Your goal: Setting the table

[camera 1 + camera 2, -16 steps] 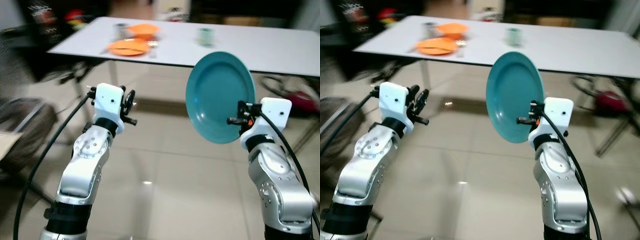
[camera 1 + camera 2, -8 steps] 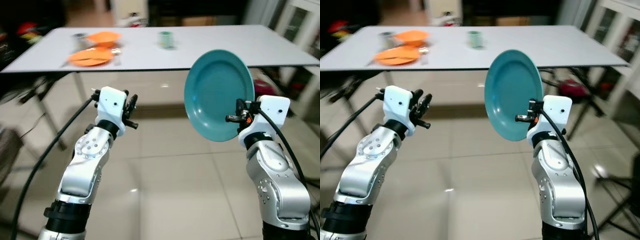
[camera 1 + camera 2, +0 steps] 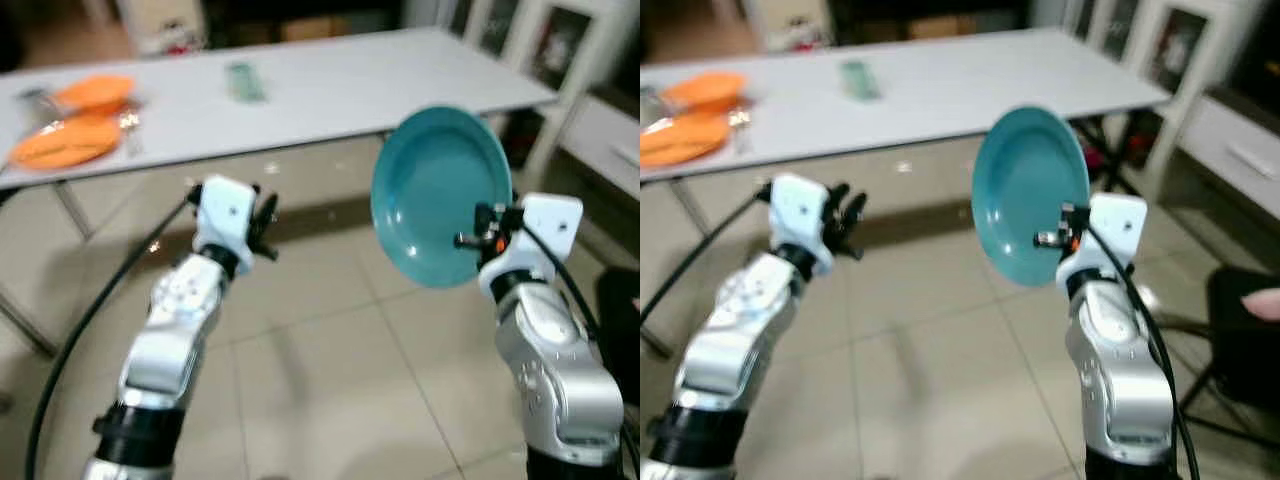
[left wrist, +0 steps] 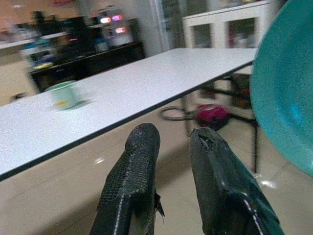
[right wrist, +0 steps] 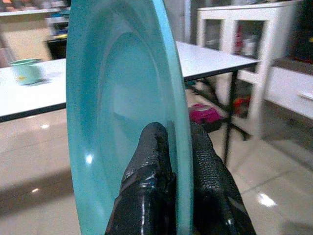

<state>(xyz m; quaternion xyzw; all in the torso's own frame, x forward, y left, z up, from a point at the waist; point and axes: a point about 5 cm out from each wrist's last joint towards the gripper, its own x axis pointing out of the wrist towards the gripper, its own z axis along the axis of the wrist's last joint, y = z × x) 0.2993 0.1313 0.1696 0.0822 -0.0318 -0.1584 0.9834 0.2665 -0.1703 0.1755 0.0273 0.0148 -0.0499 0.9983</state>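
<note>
A teal plate (image 3: 440,195) stands on edge in the air at chest height, with my right gripper (image 3: 470,240) shut on its lower rim. In the right wrist view both fingertips (image 5: 154,142) pinch the plate rim (image 5: 122,98). My left gripper (image 3: 268,212) is raised beside it to the left, shut and empty, its fingers (image 4: 142,147) close together. Beyond both arms stretches the long white table (image 3: 330,85). On it are a green cup (image 3: 240,80), an orange plate (image 3: 60,145) and an orange bowl (image 3: 95,92) at the left end.
Tiled floor lies between me and the table. A white cabinet (image 3: 540,50) stands past the table's right end. A dark chair (image 3: 1240,330) sits close on my right. A pink bag (image 4: 210,112) and cables lie under the table.
The whole view has swung to the right, so the table and orange dishes sit further left in the picture. Both arms keep the same pose, the plate still held.
</note>
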